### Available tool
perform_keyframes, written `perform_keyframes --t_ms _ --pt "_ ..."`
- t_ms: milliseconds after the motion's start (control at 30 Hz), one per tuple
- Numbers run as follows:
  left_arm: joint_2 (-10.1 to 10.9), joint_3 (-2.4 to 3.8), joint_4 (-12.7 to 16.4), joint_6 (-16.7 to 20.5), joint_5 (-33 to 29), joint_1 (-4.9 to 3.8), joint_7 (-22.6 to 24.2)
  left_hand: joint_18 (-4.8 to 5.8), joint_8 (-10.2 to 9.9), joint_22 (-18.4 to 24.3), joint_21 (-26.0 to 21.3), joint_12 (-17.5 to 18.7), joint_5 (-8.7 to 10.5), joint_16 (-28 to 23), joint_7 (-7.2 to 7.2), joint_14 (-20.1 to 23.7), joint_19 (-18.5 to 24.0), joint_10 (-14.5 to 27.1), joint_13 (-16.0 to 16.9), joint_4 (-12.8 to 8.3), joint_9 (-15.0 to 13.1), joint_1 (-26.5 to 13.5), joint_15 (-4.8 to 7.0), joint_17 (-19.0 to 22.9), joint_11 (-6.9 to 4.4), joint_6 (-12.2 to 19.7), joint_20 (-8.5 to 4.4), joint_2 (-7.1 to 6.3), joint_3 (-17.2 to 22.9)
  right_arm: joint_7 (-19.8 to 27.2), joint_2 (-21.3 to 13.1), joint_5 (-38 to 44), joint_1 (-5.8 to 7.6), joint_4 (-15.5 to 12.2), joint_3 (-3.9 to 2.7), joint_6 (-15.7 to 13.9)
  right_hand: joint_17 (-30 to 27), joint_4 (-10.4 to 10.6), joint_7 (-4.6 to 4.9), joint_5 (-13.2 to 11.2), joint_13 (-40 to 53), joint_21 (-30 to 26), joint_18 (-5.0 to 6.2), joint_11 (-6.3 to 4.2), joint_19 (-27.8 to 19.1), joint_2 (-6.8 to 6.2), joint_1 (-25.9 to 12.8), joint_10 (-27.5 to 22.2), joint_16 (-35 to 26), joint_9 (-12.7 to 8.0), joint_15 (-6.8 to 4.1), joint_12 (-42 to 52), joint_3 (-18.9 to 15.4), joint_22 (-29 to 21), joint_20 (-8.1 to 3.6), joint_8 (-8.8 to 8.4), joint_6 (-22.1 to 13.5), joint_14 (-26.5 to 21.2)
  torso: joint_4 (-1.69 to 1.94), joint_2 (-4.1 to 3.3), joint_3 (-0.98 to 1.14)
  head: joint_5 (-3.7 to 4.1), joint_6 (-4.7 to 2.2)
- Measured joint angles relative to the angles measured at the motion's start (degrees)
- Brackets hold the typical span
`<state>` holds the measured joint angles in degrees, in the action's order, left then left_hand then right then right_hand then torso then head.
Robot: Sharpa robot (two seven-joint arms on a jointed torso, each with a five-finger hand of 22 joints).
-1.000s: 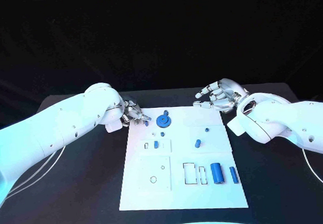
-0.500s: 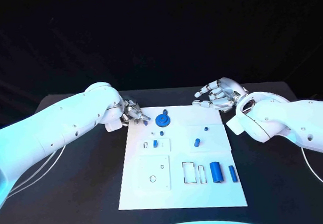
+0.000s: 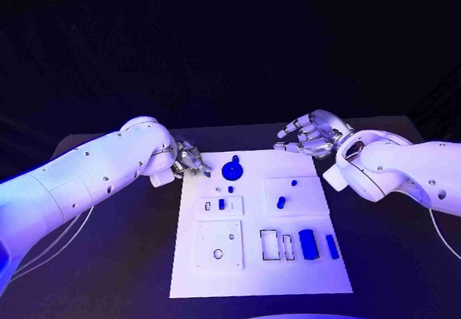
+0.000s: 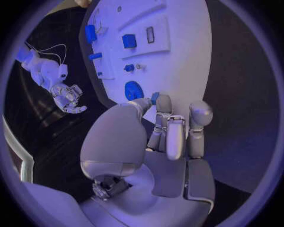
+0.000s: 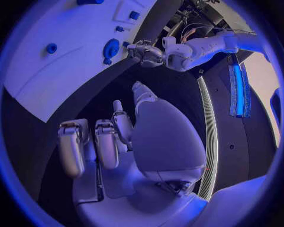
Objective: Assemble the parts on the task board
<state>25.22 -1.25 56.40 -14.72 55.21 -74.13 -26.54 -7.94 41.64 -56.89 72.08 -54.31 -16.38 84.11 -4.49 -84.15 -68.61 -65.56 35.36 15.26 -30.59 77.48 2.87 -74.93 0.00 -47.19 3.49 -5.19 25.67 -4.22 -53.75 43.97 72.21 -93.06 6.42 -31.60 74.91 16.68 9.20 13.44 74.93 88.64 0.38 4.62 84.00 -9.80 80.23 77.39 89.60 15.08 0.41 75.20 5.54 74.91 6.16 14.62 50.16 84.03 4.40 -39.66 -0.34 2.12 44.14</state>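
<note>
The white task board (image 3: 318,271) lies in the middle of the black table. A blue round gear (image 3: 233,172) with a peg sits near its far edge, and it also shows in the left wrist view (image 4: 133,90). My left hand (image 3: 192,162) hovers at the board's far left corner, just left of the gear. It pinches a small blue part (image 4: 155,98) between thumb and fingertip. My right hand (image 3: 312,137) hangs over the far right corner with its fingers loosely bent, holding nothing. Small blue parts (image 3: 281,202) lie mid-board, and two blue cylinders (image 3: 308,244) lie near the front right.
Outlined slots (image 3: 269,245) sit left of the cylinders, and a square plate with holes (image 3: 219,245) lies at the front left. Bare black table (image 3: 112,285) surrounds the board on both sides. White cables (image 3: 56,245) trail under my left arm.
</note>
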Motion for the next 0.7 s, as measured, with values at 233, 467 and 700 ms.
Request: perform_keyframes --t_ms 233,467,700 --pt "0.4 -0.1 0.3 0.0 -0.3 0.0 0.2 0.0 1.7 -0.9 0.7 -0.6 0.23 0.5 -0.01 0.0 -0.2 -1.0 0.2 2.3 -0.9 -0.6 0.0 0.0 0.03 0.0 -0.21 -1.35 2.3 0.0 0.0 0.0 0.0 0.0 0.0 0.0 0.0 0.0 0.0 0.0 0.0 0.0 0.0 0.0 0.0 0.0 0.0 0.0 0.0 0.0 0.0 0.0 0.0 0.0 0.0 0.0 0.0 0.0 -0.02 0.03 0.01 -0.14 -0.03" --pt "2.5 -0.12 2.5 0.4 -1.5 0.0 0.5 0.12 2.7 -2.4 1.9 -2.0 -0.93 1.3 0.04 0.2 -1.4 -3.2 1.6 -0.6 -1.3 -4.5 0.22 0.0 -0.27 -0.7 -0.61 -4.44 8.5 0.0 -0.1 0.0 0.01 0.1 0.0 0.1 0.0 0.0 0.0 0.0 0.0 0.0 0.0 0.0 0.0 0.0 0.0 0.0 0.0 0.0 0.0 0.0 0.0 0.0 0.0 0.0 0.0 0.0 0.01 0.08 0.01 -0.19 -0.07" --pt "6.3 -0.14 8.0 1.5 -4.4 0.01 1.1 0.92 2.7 -4.6 3.4 -3.6 -3.68 1.9 0.74 0.1 -2.9 -5.7 4.0 -3.3 -1.3 -7.9 0.75 0.0 -0.65 -2.8 -1.02 -5.86 11.8 0.0 -0.3 0.0 0.0 0.0 0.0 0.1 0.0 0.0 0.0 0.0 0.0 0.0 0.0 0.0 0.0 0.0 0.0 0.0 0.0 0.0 0.0 0.0 0.0 0.0 0.0 0.23 0.0 0.0 0.07 0.14 0.03 -0.41 -0.07"
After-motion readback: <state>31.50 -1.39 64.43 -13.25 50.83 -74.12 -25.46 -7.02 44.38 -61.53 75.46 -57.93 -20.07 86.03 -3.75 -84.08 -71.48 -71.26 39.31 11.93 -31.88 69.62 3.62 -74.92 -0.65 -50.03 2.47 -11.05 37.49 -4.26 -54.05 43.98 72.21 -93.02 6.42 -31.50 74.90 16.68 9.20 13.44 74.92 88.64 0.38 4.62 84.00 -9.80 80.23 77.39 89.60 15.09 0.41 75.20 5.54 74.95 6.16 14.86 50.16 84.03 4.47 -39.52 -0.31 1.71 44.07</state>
